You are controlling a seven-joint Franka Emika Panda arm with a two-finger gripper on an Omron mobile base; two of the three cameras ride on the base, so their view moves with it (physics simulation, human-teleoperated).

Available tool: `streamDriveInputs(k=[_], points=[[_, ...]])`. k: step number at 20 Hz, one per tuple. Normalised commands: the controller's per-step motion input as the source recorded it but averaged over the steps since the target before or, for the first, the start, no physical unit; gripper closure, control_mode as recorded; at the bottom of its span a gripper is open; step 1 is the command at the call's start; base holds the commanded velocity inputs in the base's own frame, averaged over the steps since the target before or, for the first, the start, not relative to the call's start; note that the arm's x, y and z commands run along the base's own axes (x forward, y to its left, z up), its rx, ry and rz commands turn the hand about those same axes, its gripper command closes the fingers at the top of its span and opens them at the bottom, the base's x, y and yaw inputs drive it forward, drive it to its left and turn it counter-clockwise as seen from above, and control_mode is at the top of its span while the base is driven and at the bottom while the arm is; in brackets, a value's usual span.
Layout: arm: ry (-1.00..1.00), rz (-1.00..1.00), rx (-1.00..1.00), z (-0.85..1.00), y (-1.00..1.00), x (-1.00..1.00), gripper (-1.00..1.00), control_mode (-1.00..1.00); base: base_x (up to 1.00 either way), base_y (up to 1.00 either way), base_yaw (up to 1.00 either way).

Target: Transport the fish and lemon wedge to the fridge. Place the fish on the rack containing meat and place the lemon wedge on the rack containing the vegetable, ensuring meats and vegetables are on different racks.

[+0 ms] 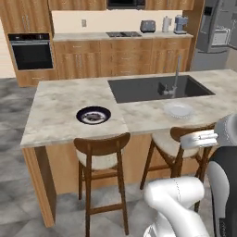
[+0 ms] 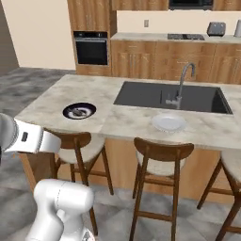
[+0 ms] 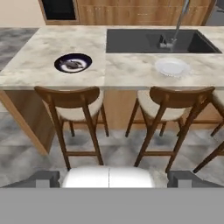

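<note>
Marble-patterned island surface [image 3: 39,61] lies well ahead of the fingers [image 3: 113,178], which stand spread wide apart and grasp nothing. Kitchen room: grey tiled floor, wooden cabinets along the back wall.

On the surface, ahead and to the left of the fingers: one navy-rimmed plate [image 3: 73,63] with the fish [image 3: 73,65] lying on it, a small dark shape. Ahead and to the right: one white plate [image 3: 172,67]; whether anything lies on it is too small to tell. Beyond that, one dark sink [image 3: 144,41] with one faucet [image 3: 177,26].

Between the fingers and the surface: wooden stools with pale cushions; two whole, stool [image 3: 72,113] on the left and second stool [image 3: 173,114] on the right, plus part of a third at the right edge.

Left base view adds the fridge [image 1: 215,34] at the far right, grey steel, well apart from the fish. It also shows one wall oven [image 1: 31,51] at far left, a cooktop [image 1: 123,34], a toaster [image 1: 147,26]. Right base view shows the oven and toaster from the other side, with the white plate just in front of the sink.
</note>
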Motion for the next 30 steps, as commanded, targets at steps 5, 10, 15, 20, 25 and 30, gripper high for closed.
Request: streamDriveInputs(k=[5,10,15,20,25,30], points=[[0.0,0.0,0.0,0.0,0.0,0.0,-1.0,1.0,1.0,0.77,0.13],[0.0,0.0,0.0,0.0,0.0,0.0,-1.0,1.0,1.0,0.43,0.07],[0.0,0.0,0.0,0.0,0.0,0.0,-1.0,1.0,1.0,0.0,0.04],[0.0,0.0,0.0,0.0,0.0,0.0,-1.0,1.0,1.0,0.13,-0.17],[0.21,0.0,0.0,-0.24,0.01,0.8,-1.0,-1.0,0.2,0.02,-0.02],[0.24,0.0,-0.02,-0.31,0.0,0.9,-1.0,-1.0,0.0,0.0,0.0]])
